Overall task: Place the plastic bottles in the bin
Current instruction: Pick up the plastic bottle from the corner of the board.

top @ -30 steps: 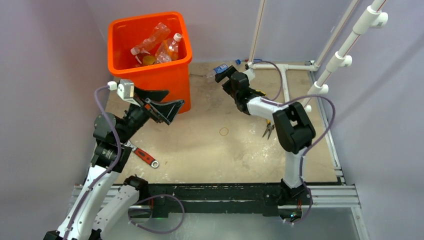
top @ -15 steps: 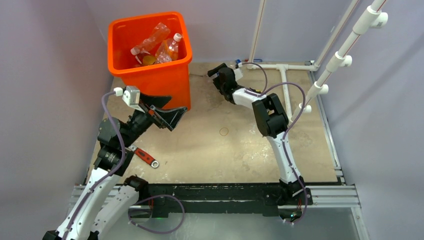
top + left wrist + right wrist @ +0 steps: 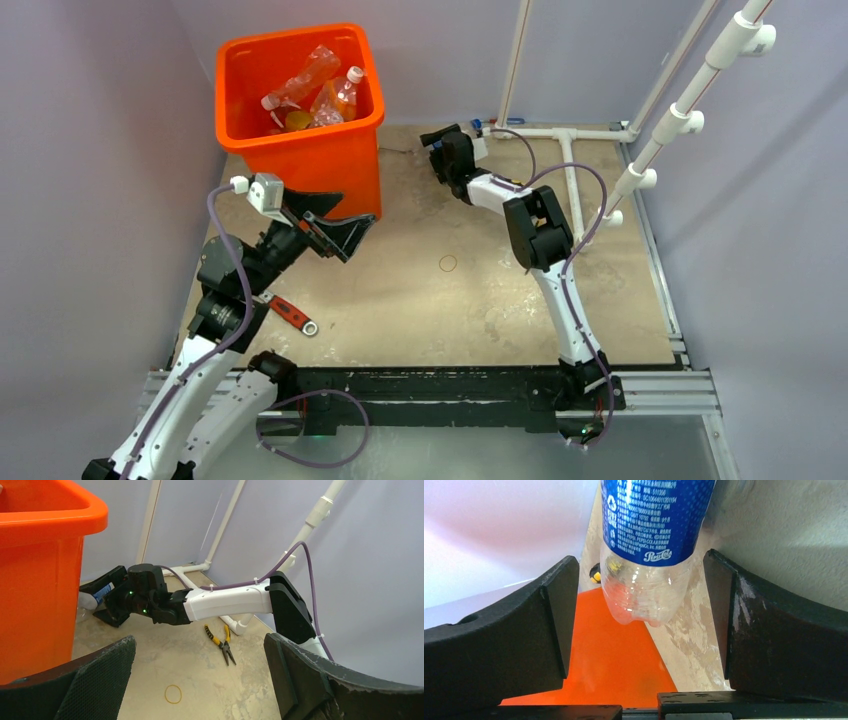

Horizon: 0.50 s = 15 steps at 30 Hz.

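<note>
Pepsi bottle [image 3: 653, 527] sits at the far edge of the table [image 3: 420, 300], just right of the orange bin [image 3: 325, 165]. It is a small clear bottle with a blue label, and it looks uncrushed where I can see it. My right arm reaches long and low toward that far edge, forearm close to level, with the right gripper [image 3: 101, 599] pointing left at the bin's side. Its jaws stand wide with the bottle between them. On the right wrist view I see a gap on either side of the bottle, so nothing is clamped. Inside the bin lie several more bottles [image 3: 318, 95], one of them orange-tinted with a white cap. My left arm is folded, elbow bent, and it carries the left gripper [image 3: 199, 645] in the air by the bin's near right corner, jaws spread wide and empty. A red-handled wrench [image 3: 290, 313] lies on the table beside the left arm, and yellow-handled pliers [image 3: 222, 642] lie under the right forearm.
</note>
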Tool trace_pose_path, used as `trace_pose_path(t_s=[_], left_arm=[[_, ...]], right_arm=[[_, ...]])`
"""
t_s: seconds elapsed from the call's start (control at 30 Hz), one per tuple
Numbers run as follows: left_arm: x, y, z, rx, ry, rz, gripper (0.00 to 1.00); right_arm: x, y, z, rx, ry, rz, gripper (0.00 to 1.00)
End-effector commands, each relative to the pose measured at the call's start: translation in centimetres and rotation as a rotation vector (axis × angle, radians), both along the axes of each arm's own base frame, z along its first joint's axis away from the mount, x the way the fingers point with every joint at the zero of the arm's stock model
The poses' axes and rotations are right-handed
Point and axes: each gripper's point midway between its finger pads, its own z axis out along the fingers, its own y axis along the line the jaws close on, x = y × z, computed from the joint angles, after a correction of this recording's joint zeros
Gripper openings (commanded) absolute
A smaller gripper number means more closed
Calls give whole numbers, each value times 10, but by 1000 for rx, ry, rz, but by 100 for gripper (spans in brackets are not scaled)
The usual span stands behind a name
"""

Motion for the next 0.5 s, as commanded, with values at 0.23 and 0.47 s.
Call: trace_pose_path(t_s=[0.23, 0.47], left_arm=[[-2, 4, 7, 0, -38, 23, 99], [0, 4, 1, 1, -23, 25, 99]], right_arm=[[-15, -7, -66, -51, 128, 25, 76], [-21, -9, -62, -51, 104, 40, 66]])
